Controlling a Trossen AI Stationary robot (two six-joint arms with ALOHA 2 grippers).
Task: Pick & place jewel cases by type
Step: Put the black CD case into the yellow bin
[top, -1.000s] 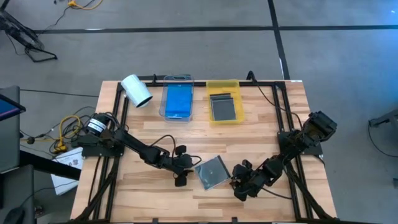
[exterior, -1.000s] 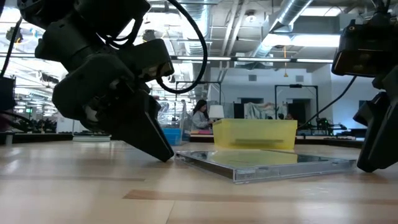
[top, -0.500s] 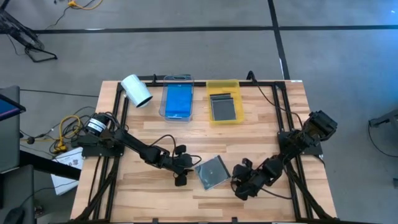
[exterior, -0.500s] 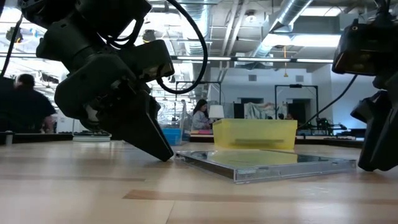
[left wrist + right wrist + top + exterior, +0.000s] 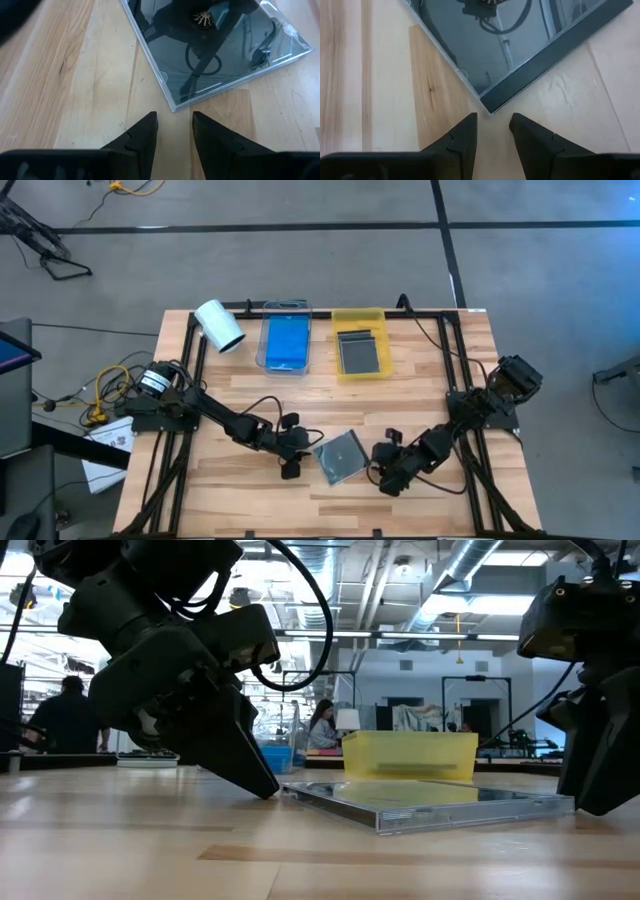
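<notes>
The jewel case lies flat on the table's near side, a corner facing each gripper. It could skid or tilt if one pushes before the other braces. Left gripper and right gripper are each slightly parted, holding nothing, just short of its corners.

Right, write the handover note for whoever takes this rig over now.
Left gripper: open, low at the table, pointing at one corner of the clear jewel case, apart from it.
Right gripper: open, at the opposite corner, also not touching.
That case lies flat on the front of the table, unheld.
Done: blue jewel cases in the clear tray; dark grey cases in the yellow tray.
Left: lift the last case, probably into the yellow tray.
</notes>
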